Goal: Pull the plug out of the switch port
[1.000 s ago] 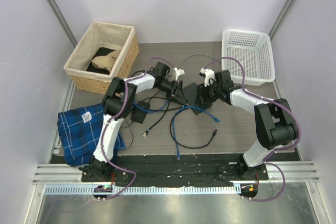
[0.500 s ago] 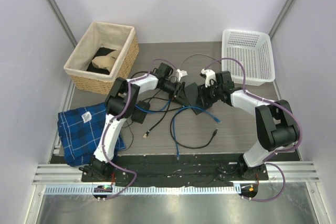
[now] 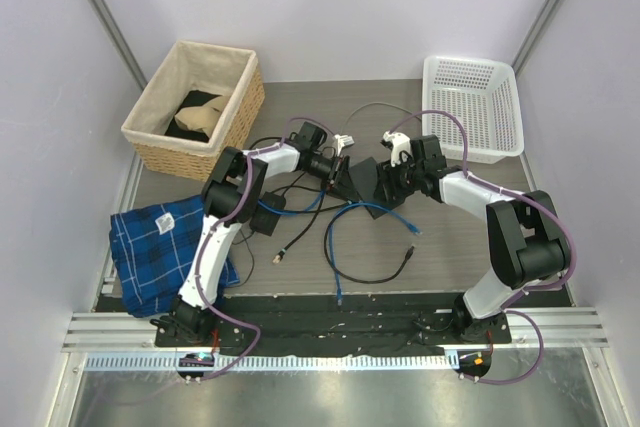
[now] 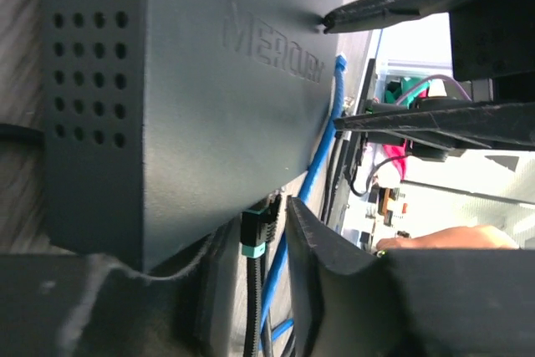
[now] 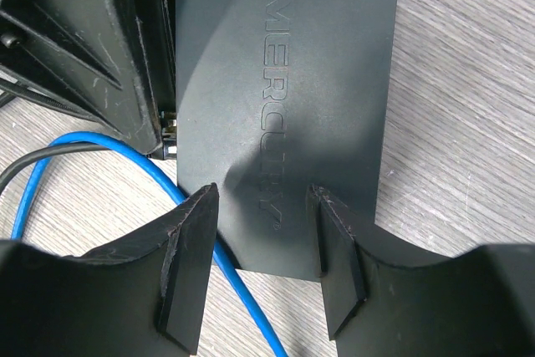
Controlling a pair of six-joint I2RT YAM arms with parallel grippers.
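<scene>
The small black plug with a teal tip looks still stuck in the flat black plastic switch box, in the middle of the grey wooden table, so the pull is left to do. My left gripper reaches in low, fingers close beside the plug (I cannot tell if they pinch it). My right gripper hangs over the box, fingers spread wide.

switch port cropped at top edge

Black switch port, blue cable, blue-checked cloth, white perforated basket, tan wicker basket.
</scene>
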